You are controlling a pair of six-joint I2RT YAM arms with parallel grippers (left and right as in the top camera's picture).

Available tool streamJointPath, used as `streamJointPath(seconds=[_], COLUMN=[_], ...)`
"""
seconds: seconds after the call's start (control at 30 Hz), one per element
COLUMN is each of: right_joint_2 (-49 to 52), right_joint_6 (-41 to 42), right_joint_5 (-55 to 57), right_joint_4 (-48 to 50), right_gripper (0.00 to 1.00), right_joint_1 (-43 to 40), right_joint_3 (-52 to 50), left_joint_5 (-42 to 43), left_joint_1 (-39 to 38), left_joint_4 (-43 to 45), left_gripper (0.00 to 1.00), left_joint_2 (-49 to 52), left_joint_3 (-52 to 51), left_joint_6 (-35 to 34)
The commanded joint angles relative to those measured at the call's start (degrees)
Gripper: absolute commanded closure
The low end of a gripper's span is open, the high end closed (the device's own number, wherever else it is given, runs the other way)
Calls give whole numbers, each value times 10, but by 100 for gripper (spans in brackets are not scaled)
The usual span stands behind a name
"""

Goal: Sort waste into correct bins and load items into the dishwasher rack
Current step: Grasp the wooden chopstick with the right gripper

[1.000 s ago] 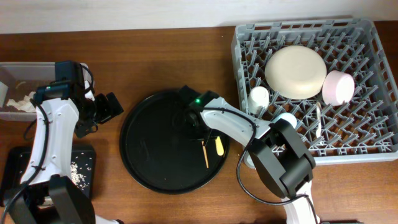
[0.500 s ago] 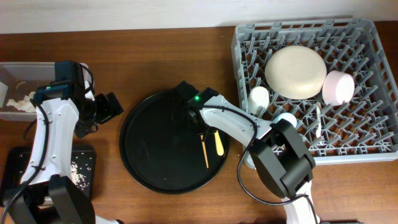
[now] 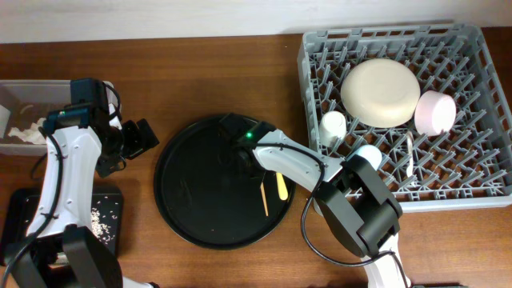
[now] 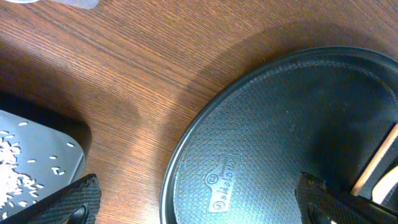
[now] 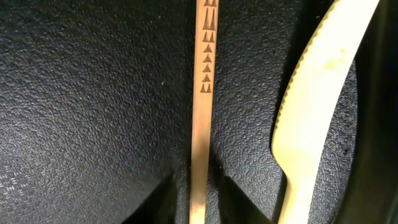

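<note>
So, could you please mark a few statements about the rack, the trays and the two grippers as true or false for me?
1. The cream plate sits in the dishwasher rack. True.
2. The yellow knife is in the rack. False: it lies on the round black tray, beside the thin wooden stick.
3. The left gripper holds a napkin. False: it is open and empty.
4. Rice grains lie in the shallow black tray. True.
5. The right gripper has a finger on each side of the thin wooden stick. True.
</note>
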Motion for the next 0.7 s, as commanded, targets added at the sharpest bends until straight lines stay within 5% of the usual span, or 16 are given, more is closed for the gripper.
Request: streamJointPath(seconds=[0.0,0.67], right_joint_2=[5,9], right_joint_6=[5,7], right_joint_5=[13,12], right_joint_4=[1,-5], right_gripper=[78,96], right_joint_1=[3,1], right_joint_3=[-6,1], left_joint_5=[4,4], left_joint_1=[0,0], left_joint_4=[0,0], left_gripper=[1,1], left_joint_2=[-4,-4], left_joint_3=[4,4], left_joint_6=[-1,-1])
